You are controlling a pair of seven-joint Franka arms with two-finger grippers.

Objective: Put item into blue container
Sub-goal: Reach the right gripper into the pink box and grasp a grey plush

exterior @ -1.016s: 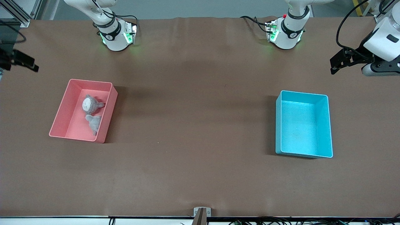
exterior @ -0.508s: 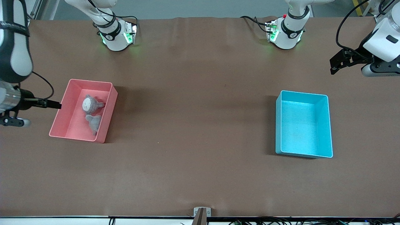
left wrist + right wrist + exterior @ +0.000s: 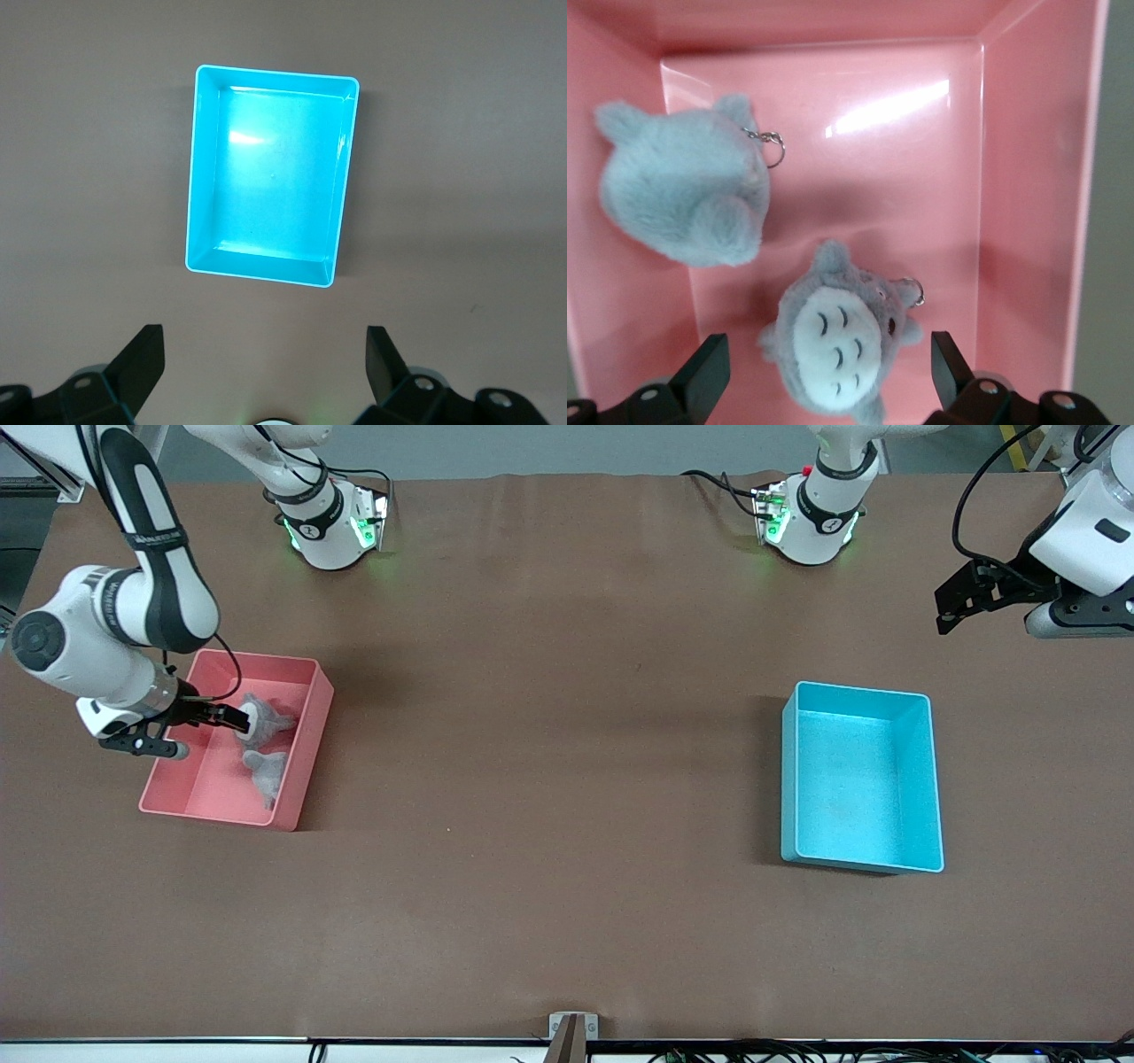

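Brown matting covers the whole table (image 3: 567,797), with the two arm bases standing along its edge farthest from the front camera. Toward the right arm's end sits a pink bin (image 3: 177,779) holding two small grey plush toys with keyrings. One plush lies face up, showing a white belly and a drawn face (image 3: 257,723) (image 3: 837,345); the other lies face down (image 3: 266,772) (image 3: 687,199), nearer to the front camera and just beside the first, the two apart by a narrow strip of pink floor.

The right gripper (image 3: 232,717) (image 3: 828,376) is inside the mouth of the pink bin, directly over the face-up plush, with its fingers (image 3: 704,367) spread wide on either side of the toy and grasping nothing.

Toward the left arm's end, well apart from the pink bin, the blue container (image 3: 921,779) (image 3: 202,177) stands with its smooth floor bare. The left arm waits over the table's edge at its own end, and its gripper (image 3: 961,598) (image 3: 264,363) hangs over bare matting close to the container, farther from the front camera than it; the fingers (image 3: 142,354) stand wide apart and hold nothing.
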